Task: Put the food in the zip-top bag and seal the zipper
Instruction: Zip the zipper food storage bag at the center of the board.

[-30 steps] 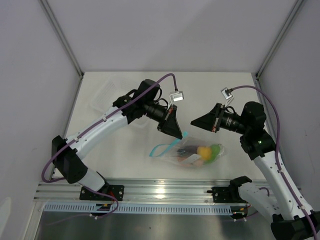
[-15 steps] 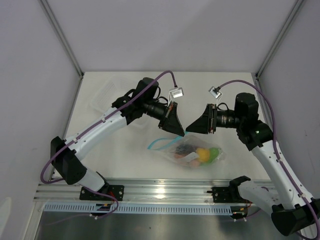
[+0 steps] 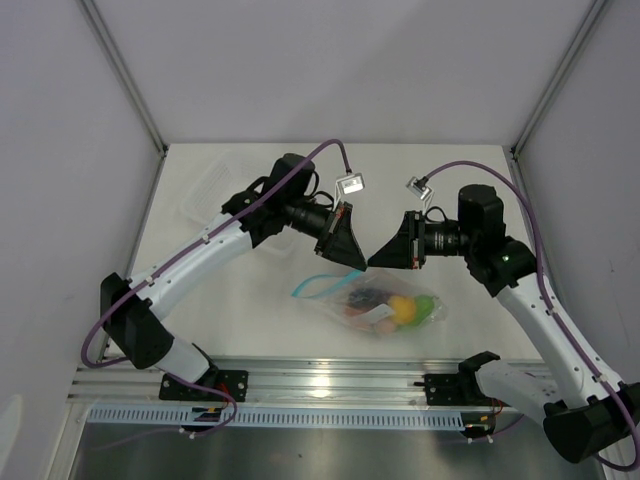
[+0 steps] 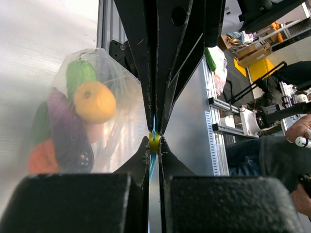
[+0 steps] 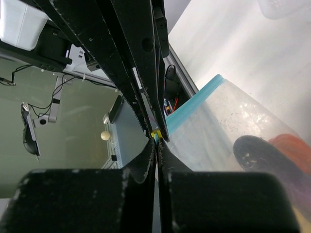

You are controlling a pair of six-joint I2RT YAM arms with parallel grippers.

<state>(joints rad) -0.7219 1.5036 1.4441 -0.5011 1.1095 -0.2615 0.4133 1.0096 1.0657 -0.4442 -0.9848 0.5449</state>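
From above, the left gripper (image 3: 358, 266) and the right gripper (image 3: 373, 261) meet tip to tip over the middle of the table (image 3: 470, 190). Both are at the mouth of the bag (image 3: 338, 300). The bag spreads from that pinch toward the near edge, with the food bunched inside. A yellow lemon (image 3: 403, 307) sits beside a green pepper (image 3: 428, 304). The light-blue zipper (image 3: 318, 284) trails off in a loop to the left of the pinch. A clear tray (image 3: 205, 190) sits at the far left, well apart from the bag. Each arm's cable carries a small white block (image 3: 352, 186), and any print on it is too small to read.

In the left wrist view, the left gripper's fingers are pressed together on the zipper, with a small yellow bit (image 4: 154, 142) caught between them. The right gripper's fingers come in from the top, also clamped on the strip, their tips almost touching the left's. The bag is to the left, holding the lemon and the pepper, a purple eggplant (image 4: 68, 133) and an orange piece (image 4: 41, 158).

In the right wrist view, the right gripper's fingers are squeezed together on the zipper, and the left gripper's closed fingers meet them from above. From there the blue strip runs away along the bag's mouth. The dark eggplant and the orange piece show through the plastic at the lower right.
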